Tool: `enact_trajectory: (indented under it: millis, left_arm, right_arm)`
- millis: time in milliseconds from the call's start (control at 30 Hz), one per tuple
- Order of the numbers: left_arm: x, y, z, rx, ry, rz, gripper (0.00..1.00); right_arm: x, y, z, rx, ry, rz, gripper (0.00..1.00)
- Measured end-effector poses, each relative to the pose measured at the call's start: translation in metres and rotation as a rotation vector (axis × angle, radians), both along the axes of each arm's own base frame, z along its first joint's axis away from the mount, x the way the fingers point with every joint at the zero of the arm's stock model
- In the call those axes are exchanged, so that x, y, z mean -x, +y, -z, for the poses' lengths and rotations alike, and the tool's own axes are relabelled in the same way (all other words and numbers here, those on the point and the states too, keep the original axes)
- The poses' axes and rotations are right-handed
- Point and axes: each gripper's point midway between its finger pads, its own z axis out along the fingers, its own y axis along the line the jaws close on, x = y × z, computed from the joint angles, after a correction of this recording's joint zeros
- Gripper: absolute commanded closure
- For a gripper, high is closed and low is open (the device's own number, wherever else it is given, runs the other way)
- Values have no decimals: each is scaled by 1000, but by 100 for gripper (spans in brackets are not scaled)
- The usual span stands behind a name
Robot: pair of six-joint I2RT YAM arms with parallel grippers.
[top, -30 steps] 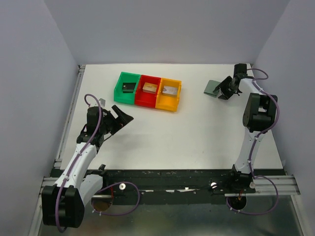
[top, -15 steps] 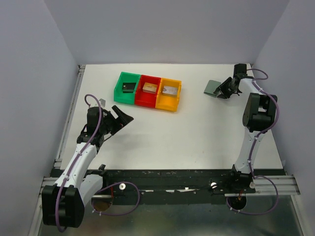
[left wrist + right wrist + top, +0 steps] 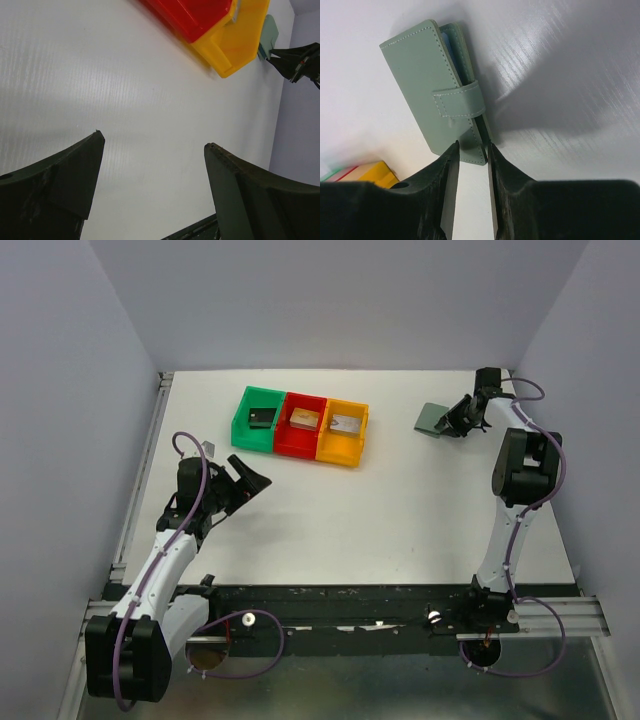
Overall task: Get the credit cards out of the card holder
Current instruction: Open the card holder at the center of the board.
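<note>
The grey-green card holder (image 3: 431, 418) lies folded at the back right of the table, its tab (image 3: 462, 100) fastened over the edge. In the right wrist view the card holder (image 3: 430, 85) shows a sliver of pale blue lining; the credit cards are hidden inside. My right gripper (image 3: 449, 424) reaches it from the right. Its jaws (image 3: 472, 150) have narrowed onto the holder's near corner, one fingertip on each side and touching it. My left gripper (image 3: 248, 478) hovers wide open over the left of the table, its fingers (image 3: 80, 165) holding nothing.
A row of joined bins stands at the back centre: green (image 3: 258, 418), red (image 3: 302, 423) and orange (image 3: 344, 430), each with a small piece inside. The enclosure's walls rise close behind and to the right of the holder.
My right gripper's jaws have narrowed around the holder's corner and it has edged slightly toward the holder. The left arm has not moved.
</note>
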Motion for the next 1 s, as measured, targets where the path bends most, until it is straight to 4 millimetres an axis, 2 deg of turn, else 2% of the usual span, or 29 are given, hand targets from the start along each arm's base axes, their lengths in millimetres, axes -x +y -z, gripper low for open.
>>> enact_trajectory:
  millis: [200,300,500,667,733,833,933,1000]
  left_arm:
    - [0,0,1,-1,5,0,6]
    - [0,0,2,-1,6,0,6]
    - [0,0,2,-1,6,0,6]
    - [0,0,2,-1,6,0,6]
    - [0,0,1,-1,4,0,6]
    - [0,0,-2,1,-8,0,6]
    - [1,0,-7,3,-26,-1,6]
    - [1,0,-11,8,-37,-3,6]
  right_arm:
    - [-3,0,-1,-3,-5,1,82]
    - [-3,1,-1,-7,-5,0,98]
    - [-4,1,-1,-8,-19,2,99]
    - [11,3,-6,-7,-29,3,99]
    - [18,4,-21,-3,-53,1,99]
    - [27,5,-54,9,-120,-8,99]
    - [42,9,-92,22,-205,-20,99]
    - [59,14,-114,19,-261,-33,99]
